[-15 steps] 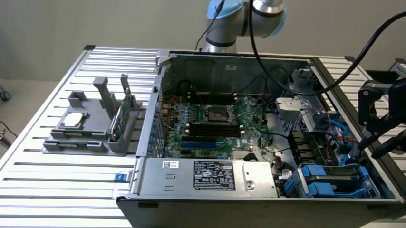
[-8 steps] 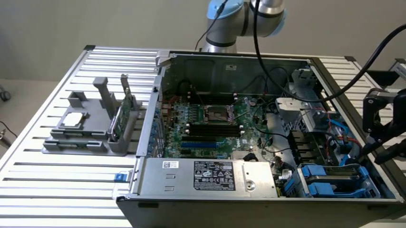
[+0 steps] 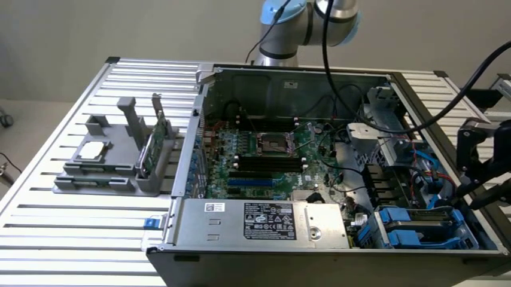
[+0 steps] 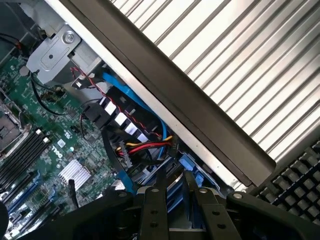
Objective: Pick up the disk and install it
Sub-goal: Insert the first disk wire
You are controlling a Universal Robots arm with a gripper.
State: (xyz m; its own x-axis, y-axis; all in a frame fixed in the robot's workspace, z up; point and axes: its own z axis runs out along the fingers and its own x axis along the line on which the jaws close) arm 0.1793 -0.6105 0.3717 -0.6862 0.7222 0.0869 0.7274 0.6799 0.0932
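My black gripper [image 3: 456, 198] hangs over the drive bay in the open computer case's [image 3: 239, 251] corner on the exterior view's right. The disk [image 3: 431, 214] sits there, a grey slab in a blue plastic carrier, low in the bay among blue brackets. In the wrist view my gripper [image 4: 174, 179] stands with a finger on each side of the disk's blue-framed edge [image 4: 175, 192], closed onto it. Most of the disk is hidden behind my fingers and the bay.
Red, yellow and blue cables [image 4: 145, 145] run beside the bay. The case wall [image 4: 190, 105] rises close by. The motherboard [image 3: 264, 155] and power supply [image 3: 264, 221] fill the case. A grey fixture [image 3: 112, 161] stands on the slatted table [image 3: 72, 239]. A black grille is on the outside of the case.
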